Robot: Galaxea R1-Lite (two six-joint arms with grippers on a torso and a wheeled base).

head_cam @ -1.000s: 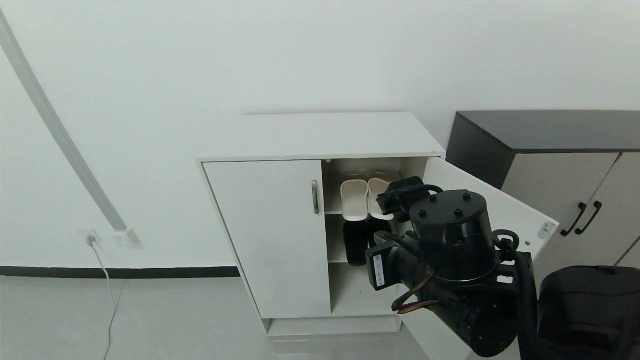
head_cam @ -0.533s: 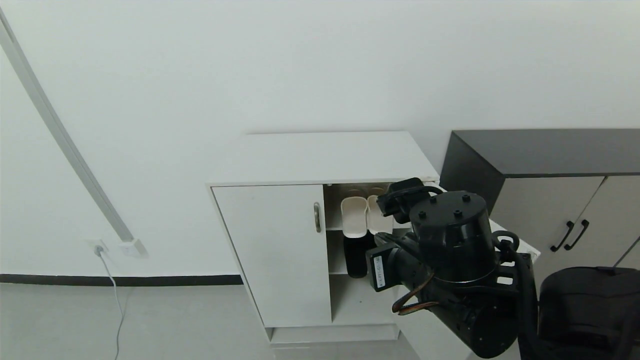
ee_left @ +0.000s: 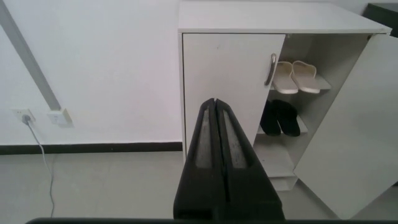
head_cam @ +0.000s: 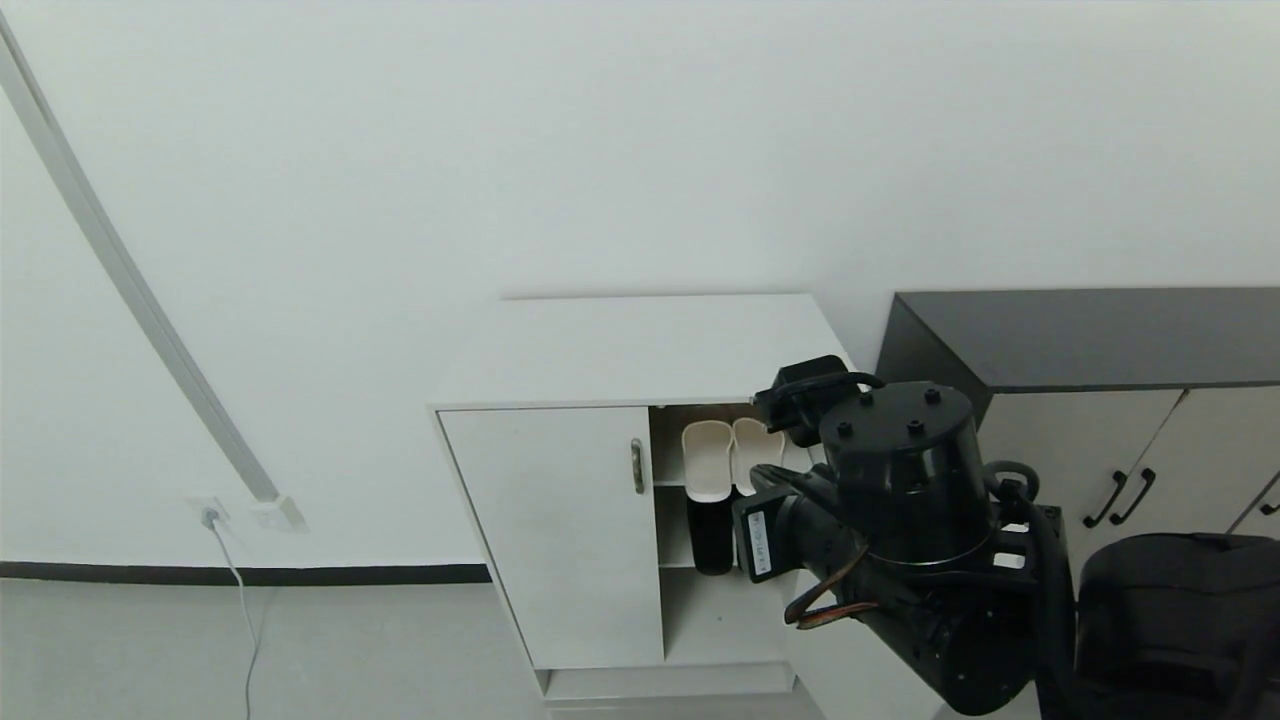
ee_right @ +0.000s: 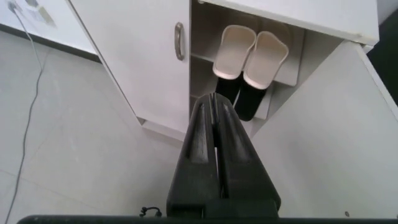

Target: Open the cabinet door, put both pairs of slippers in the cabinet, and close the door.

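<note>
Your white slippers [head_cam: 730, 455] sit on the top shelf of the cabinet [head_cam: 640, 350], with the black slippers [head_cam: 712, 535] on the shelf below. Both pairs are in the right half, where the door [ee_right: 323, 137] stands open. The left door [head_cam: 550, 530] is shut. The left fingers [ee_left: 205, 137] and right fingers [ee_right: 200, 134] are clenched on nothing, back from the cabinet front. The right arm [head_cam: 900, 520] hides most of the open door in your head view. A dark cabinet [head_cam: 1080, 335] stands just to the right. A socket [head_cam: 208, 512] with a cable [head_cam: 245, 620] is on the wall to the left. Since a second ago the whole head view has shifted, so the camera moved; the slippers stay put.
</note>
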